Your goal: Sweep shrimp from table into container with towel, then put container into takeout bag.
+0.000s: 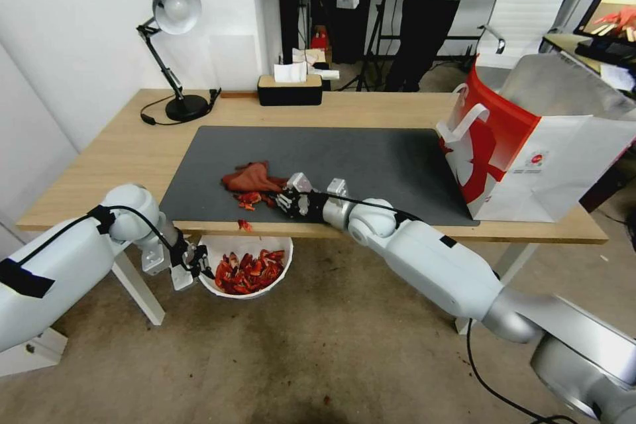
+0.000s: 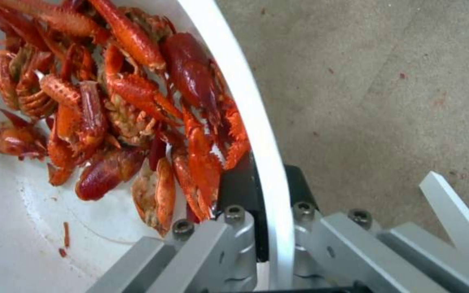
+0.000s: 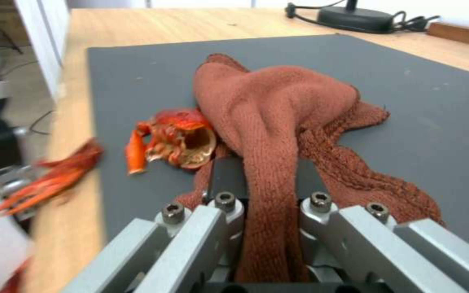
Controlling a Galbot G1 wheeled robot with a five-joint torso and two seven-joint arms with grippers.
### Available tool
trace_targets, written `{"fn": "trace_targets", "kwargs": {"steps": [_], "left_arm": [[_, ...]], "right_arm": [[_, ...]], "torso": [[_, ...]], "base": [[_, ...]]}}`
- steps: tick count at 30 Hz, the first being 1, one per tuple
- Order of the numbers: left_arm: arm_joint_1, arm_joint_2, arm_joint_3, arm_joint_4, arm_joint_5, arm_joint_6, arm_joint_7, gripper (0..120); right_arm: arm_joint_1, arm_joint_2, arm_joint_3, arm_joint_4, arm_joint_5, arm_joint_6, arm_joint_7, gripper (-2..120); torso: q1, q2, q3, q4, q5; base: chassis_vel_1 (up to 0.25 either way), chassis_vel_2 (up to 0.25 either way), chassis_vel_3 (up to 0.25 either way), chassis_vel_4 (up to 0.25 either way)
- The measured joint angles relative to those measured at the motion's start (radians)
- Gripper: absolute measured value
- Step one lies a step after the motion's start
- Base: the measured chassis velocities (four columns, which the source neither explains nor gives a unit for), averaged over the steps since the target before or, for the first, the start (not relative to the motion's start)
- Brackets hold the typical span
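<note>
Gripping the white bowl (image 1: pixel 246 265) by its rim, the left gripper (image 1: pixel 196 262) holds it below the near edge of the table (image 1: pixel 132 146); in the left wrist view one black finger (image 2: pixel 238 191) lies inside the wall and the other outside, clamped on the rim (image 2: pixel 267 162). The bowl holds a heap of glossy red-orange shrimp (image 2: pixel 131 101), curved shells and claws piled toward one side, with bare white floor beside them. The right gripper (image 1: pixel 286 201), low over the grey mat (image 1: pixel 371 165), is closed on a fold of the towel (image 3: pixel 278 122), a matte, wrinkled rust-red cloth bunched on the mat. Loose shells (image 3: pixel 177 136) remain just beside the towel, and one piece (image 1: pixel 244 225) lies at the table's front edge above the bowl. The bag (image 1: pixel 530 146), red and white with a silver lining and white handles, stands open at the table's right end, well apart from the bowl.
</note>
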Motion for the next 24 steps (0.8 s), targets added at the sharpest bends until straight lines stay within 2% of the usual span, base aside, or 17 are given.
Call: {"fn": "trace_targets", "kwargs": {"steps": [17,24], "left_arm": [[0.006,0.011,-0.007,-0.017,-0.001,0.006,0.000,0],[0.006,0.012,-0.007,-0.022,-0.001,0.009,0.001,0]], "right_arm": [[-0.111,-0.155,-0.003,0.238,-0.016,0.001,-0.047,5],[-0.126,-0.177,-0.004,0.294,-0.023,-0.007,-0.055,5]], "torso": [[0.000,0.000,0.000,-0.0001,0.0000],[0.000,0.000,0.000,0.0000,0.0000]], "base": [[0.000,0.000,0.000,0.000],[0.000,0.000,0.000,0.000]]}}
